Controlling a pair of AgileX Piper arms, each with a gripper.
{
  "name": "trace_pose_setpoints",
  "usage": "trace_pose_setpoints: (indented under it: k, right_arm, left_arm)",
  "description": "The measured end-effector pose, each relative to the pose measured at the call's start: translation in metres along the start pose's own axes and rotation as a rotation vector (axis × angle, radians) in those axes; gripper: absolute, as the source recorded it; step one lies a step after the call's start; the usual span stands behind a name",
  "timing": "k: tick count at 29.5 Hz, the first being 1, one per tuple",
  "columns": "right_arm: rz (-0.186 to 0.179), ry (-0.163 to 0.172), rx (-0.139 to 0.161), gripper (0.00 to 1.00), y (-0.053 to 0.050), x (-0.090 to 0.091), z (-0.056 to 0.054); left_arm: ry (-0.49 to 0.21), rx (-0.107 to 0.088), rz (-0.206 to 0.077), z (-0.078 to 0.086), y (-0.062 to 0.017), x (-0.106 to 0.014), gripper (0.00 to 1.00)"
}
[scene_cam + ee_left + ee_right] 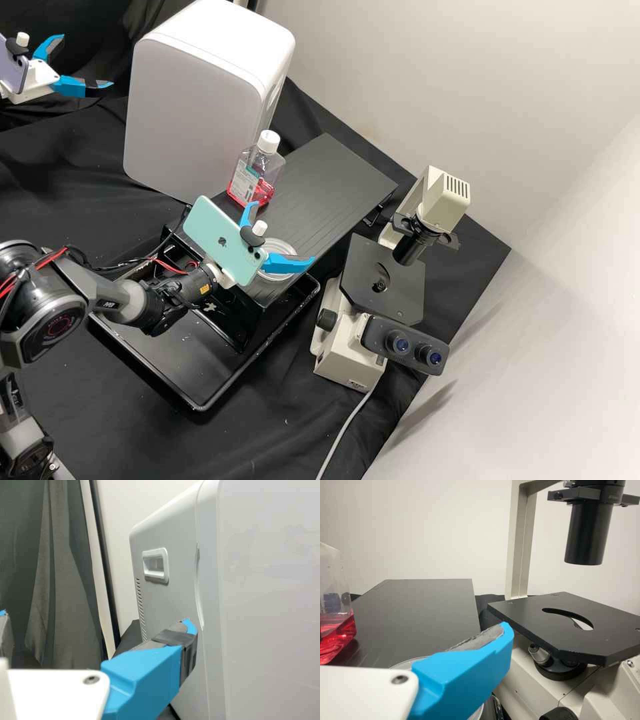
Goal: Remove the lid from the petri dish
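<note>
At the near edge of the platform (333, 180), the dish (279, 255) sits between the spread fingers of the right gripper (283, 233), near the flask (253, 175) and left of the microscope (383, 300), while the left gripper (87, 60) hangs agape and empty, far left by the box (200, 93).

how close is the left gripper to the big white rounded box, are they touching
Apart. In the high view the left gripper hangs beside the big white rounded box, with dark cloth showing between them.
</note>
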Motion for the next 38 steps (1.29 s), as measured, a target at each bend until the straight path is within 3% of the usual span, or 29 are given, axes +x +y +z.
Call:
trace_pose_setpoints:
  k: [13,15,19,24,28,32,38]
  right_arm:
    - [0.0,0.0,0.0,1.0,0.0,0.0,0.0]
    - [0.0,0.0,0.0,1.0,0.0,0.0,0.0]
    - [0.0,0.0,0.0,1.0,0.0,0.0,0.0]
    - [0.0,0.0,0.0,1.0,0.0,0.0,0.0]
    - [0.0,0.0,0.0,1.0,0.0,0.0,0.0]
    - [0.0,0.0,0.0,1.0,0.0,0.0,0.0]
    - [0.0,0.0,0.0,1.0,0.0,0.0,0.0]
  left_arm:
    - [-0.002,0.0,0.0,0.001,-0.0001,0.0,1.0]
    - [-0.004,-0.011,-0.001,0.004,-0.0007,0.0,1.0]
    - [-0.005,-0.06,-0.01,0.02,-0.0063,-0.003,1.0]
    - [-0.041,-0.07,-0.042,0.055,-0.0206,-0.009,1.0]
    - [-0.137,-0.049,-0.058,0.084,-0.0456,-0.02,1.0]
    - [-0.176,-0.025,-0.109,0.093,-0.0665,-0.03,1.0]
    - [-0.26,-0.008,-0.175,0.106,-0.0812,-0.048,1.0]
